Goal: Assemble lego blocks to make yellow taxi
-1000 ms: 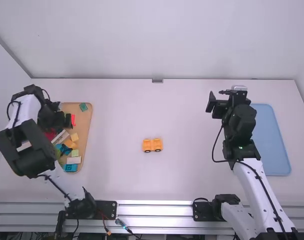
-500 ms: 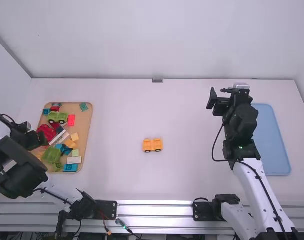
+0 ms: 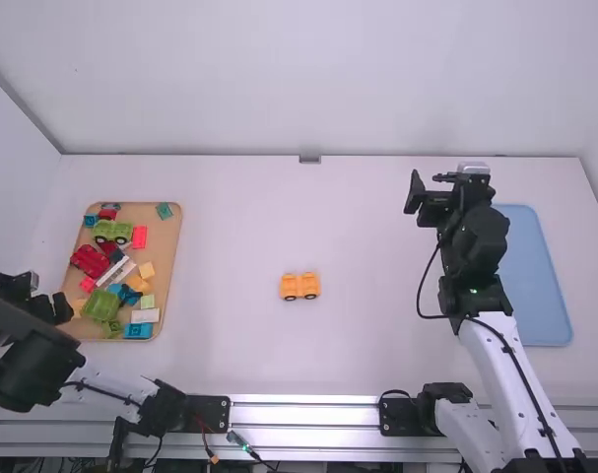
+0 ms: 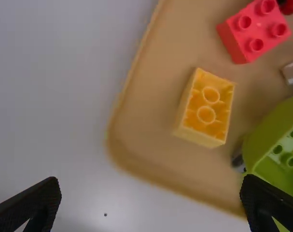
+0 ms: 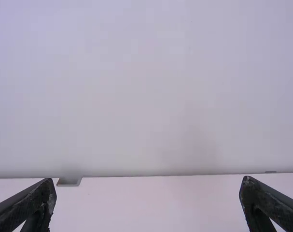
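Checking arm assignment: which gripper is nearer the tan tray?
Left. The left gripper is at the outer edge of the tan tray; the right gripper is across the table, near the blue tray.

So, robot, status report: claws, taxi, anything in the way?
Left gripper open, empty, by tray; right gripper open, empty. Orange-yellow car on table. Yellow block hollow-side up in tray, green piece close by.

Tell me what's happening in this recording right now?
Nothing is being gripped at the moment. The left pincer is open at the tan block tray, near an upturned yellow brick. The right pincer is open too, near the blue tray. A small orange wheeled piece sits mid-table, presumably the taxi's start.
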